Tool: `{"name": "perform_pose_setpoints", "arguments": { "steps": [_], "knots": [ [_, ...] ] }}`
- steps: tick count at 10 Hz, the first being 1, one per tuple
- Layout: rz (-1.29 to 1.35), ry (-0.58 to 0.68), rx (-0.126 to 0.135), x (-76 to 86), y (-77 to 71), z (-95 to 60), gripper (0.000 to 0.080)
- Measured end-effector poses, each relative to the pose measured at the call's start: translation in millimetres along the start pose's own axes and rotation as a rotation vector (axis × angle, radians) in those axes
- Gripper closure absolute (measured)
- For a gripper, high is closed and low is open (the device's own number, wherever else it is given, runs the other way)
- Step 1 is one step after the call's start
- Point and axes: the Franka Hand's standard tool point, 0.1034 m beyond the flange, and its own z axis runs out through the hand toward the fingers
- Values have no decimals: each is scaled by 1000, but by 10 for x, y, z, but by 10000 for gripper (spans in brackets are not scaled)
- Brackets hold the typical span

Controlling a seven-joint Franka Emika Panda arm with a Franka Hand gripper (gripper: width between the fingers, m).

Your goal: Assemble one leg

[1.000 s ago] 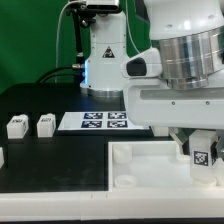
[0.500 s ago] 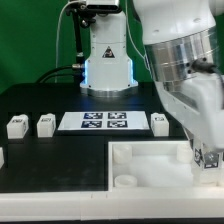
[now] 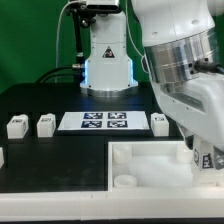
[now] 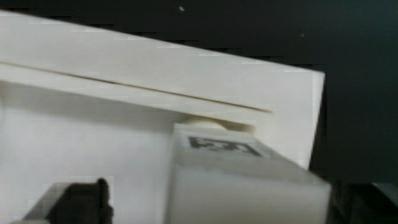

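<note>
Nearest me in the exterior view: white panel lying flat on the black table. I see a round corner socket at its near corner on the exterior view's left and a second socket behind it.

The gripper is down at the panel's edge on the exterior view's right, hand tilted. The leg sits between the fingers, tag face toward the camera and tilted with the hand. I read the fingers as open wide around the leg.

Wrist view: the leg fills the middle, tag readable, its far end up against the panel near the panel's corner. There's a small rounded bit right at that junction. I can't tell if it's seated in a socket. One dark finger is visible on each side of the leg, and no pad contact is visible here.

Further back: three loose legs lying on the table. Two are side by side on the exterior view's left. The third is just off the end of the marker board, on the exterior view's right. The marker board lies flat between them.

Farthest: arm base, green backdrop behind it.
</note>
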Motion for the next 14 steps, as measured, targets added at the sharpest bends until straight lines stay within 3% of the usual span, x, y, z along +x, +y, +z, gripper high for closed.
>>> {"name": "perform_pose_setpoints", "arguments": {
  "steps": [1, 4, 5, 7, 10, 11, 12, 13, 14],
  "knots": [
    [-196, 22, -18, -36, -11, -16, 157],
    [-438, 22, -22, 1, 5, 0, 150],
    [-594, 37, -40, 1, 7, -3, 150],
    [-1021, 77, -116, -79, -4, 14, 150],
    [-1002, 71, -109, -104, -3, 29, 175],
    [-928, 70, -101, -115, -5, 32, 355],
    [-795, 68, -97, -113, 16, 41, 355],
    [-711, 71, -98, -85, 33, 43, 493],
    [-652, 73, -96, -95, 31, 45, 500]
  ]
}}
